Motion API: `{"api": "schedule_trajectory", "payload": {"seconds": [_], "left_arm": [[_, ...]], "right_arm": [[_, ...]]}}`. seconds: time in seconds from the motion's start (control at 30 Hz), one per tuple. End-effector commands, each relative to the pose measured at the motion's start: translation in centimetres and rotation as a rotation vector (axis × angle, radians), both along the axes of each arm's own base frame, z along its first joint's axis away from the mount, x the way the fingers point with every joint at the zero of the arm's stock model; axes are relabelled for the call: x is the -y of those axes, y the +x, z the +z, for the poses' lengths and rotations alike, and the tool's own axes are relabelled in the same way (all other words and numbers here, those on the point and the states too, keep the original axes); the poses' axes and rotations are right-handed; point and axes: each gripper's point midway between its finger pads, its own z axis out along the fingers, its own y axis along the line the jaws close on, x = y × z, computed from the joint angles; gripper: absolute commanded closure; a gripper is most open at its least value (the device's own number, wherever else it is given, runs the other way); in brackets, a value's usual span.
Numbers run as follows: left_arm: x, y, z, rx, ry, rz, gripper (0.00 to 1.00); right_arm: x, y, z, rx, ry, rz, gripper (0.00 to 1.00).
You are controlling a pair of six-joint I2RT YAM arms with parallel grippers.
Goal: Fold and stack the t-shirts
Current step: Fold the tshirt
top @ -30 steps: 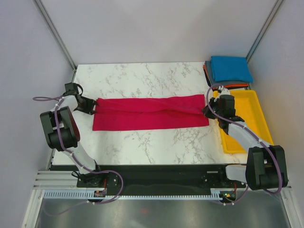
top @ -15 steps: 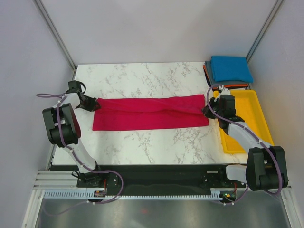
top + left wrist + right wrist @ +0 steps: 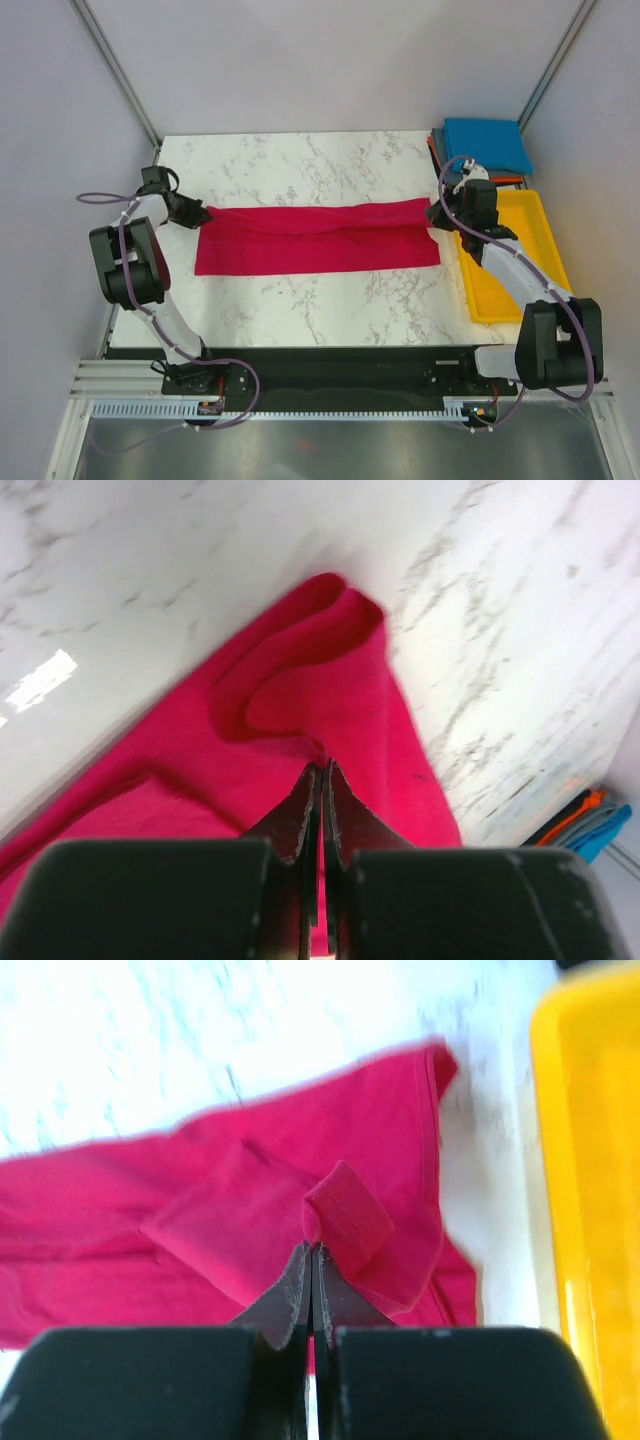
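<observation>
The crimson t-shirt (image 3: 315, 240) lies across the marble table as a long folded band. My left gripper (image 3: 196, 215) is at the band's far left corner, shut on a pinch of the red cloth (image 3: 330, 680), as the left wrist view shows at the fingertips (image 3: 322, 768). At the far right corner my right gripper (image 3: 437, 214) is shut on a hemmed fold of the red cloth (image 3: 345, 1210), which rises slightly at its tips (image 3: 312, 1248). A bright blue folded t-shirt (image 3: 487, 143) tops a stack at the back right, with dark and orange edges (image 3: 437, 150) beneath.
A yellow plastic tray (image 3: 530, 235) stands along the table's right edge, just right of my right gripper, and fills the right side of the right wrist view (image 3: 590, 1160). The folded stack (image 3: 592, 818) shows far off in the left wrist view. Grey walls enclose the table.
My left gripper has closed on the shirt's left corner. My right gripper has moved slightly toward the back with the right corner, lifting that end a little.
</observation>
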Motion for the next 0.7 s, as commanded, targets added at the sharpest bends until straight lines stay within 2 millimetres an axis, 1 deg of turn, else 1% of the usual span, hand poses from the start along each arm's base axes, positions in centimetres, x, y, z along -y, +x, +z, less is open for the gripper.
{"api": "schedule_trajectory", "payload": {"seconds": [0.0, 0.03, 0.07, 0.1, 0.13, 0.17, 0.2, 0.23, 0.27, 0.3, 0.33, 0.37, 0.4, 0.43, 0.47, 0.5, 0.53, 0.57, 0.6, 0.63, 0.67], "left_arm": [[0.6, 4.9, 5.1, 0.240, 0.001, -0.087, 0.98], [0.8, 5.4, 5.4, 0.256, -0.012, -0.100, 0.98], [0.8, 6.4, 6.1, 0.294, -0.009, -0.111, 0.98], [0.8, 6.9, 5.8, 0.295, -0.018, -0.117, 0.98], [1.0, 7.4, 5.9, 0.313, -0.030, -0.132, 0.98], [1.0, 8.7, 6.7, 0.367, -0.027, -0.145, 0.98], [1.1, 9.2, 7.0, 0.390, -0.034, -0.155, 0.98], [1.5, 9.8, 6.5, 0.398, -0.063, -0.167, 0.98], [1.4, 10.7, 7.2, 0.430, -0.063, -0.174, 0.98], [1.5, 11.4, 7.5, 0.457, -0.067, -0.188, 0.98], [1.3, 12.0, 6.8, 0.455, -0.073, -0.189, 0.98], [1.2, 13.0, 7.4, 0.478, -0.071, -0.193, 0.98], [1.1, 13.5, 7.4, 0.487, -0.075, -0.198, 0.98], [1.0, 14.0, 7.3, 0.493, -0.077, -0.201, 0.98], [0.7, 14.9, 6.9, 0.499, -0.076, -0.201, 0.98], [0.7, 15.4, 6.8, 0.507, -0.077, -0.202, 0.98], [0.6, 15.9, 6.7, 0.517, -0.077, -0.201, 0.98], [0.3, 16.7, 6.6, 0.526, -0.076, -0.201, 0.98], [0.1, 17.2, 6.4, 0.531, -0.075, -0.198, 0.98], [0.1, 17.5, 6.2, 0.532, -0.081, -0.199, 0.98], [-0.2, 18.2, 6.8, 0.550, -0.076, -0.195, 0.98]], "right_arm": [[0.4, 4.5, 5.6, 0.131, -0.004, -0.047, 1.00], [0.5, 5.6, 5.3, 0.118, -0.010, -0.055, 1.00], [0.3, 7.2, 7.5, 0.165, -0.005, -0.054, 1.00], [0.2, 8.3, 6.8, 0.145, -0.004, -0.052, 1.00], [0.0, 9.6, 8.8, 0.185, 0.005, -0.051, 1.00], [-0.4, 10.4, 9.0, 0.193, 0.017, -0.031, 1.00], [-0.6, 11.7, 8.6, 0.201, 0.020, -0.025, 1.00], [-0.8, 12.9, 9.9, 0.234, 0.022, -0.022, 1.00], [-0.7, 13.7, 10.0, 0.245, 0.016, -0.027, 1.00], [-0.7, 14.9, 8.7, 0.228, 0.001, -0.023, 1.00], [-0.7, 16.1, 10.0, 0.263, -0.004, -0.022, 1.00], [-0.7, 16.9, 9.8, 0.268, -0.012, -0.020, 1.00], [-0.9, 18.0, 8.8, 0.269, -0.012, -0.006, 1.00], [-1.2, 18.9, 9.5, 0.298, -0.013, 0.003, 1.00], [-1.3, 19.6, 9.2, 0.308, -0.012, 0.011, 1.00], [-1.6, 20.6, 8.3, 0.316, -0.009, 0.022, 1.00], [-1.7, 21.5, 9.1, 0.345, -0.008, 0.023, 1.00], [-1.7, 22.2, 9.0, 0.359, -0.007, 0.025, 1.00], [-1.9, 23.1, 7.4, 0.338, -0.009, 0.029, 1.00], [-1.9, 24.0, 8.2, 0.366, -0.014, 0.033, 1.00], [-1.9, 24.7, 8.2, 0.374, -0.014, 0.033, 1.00]]}}
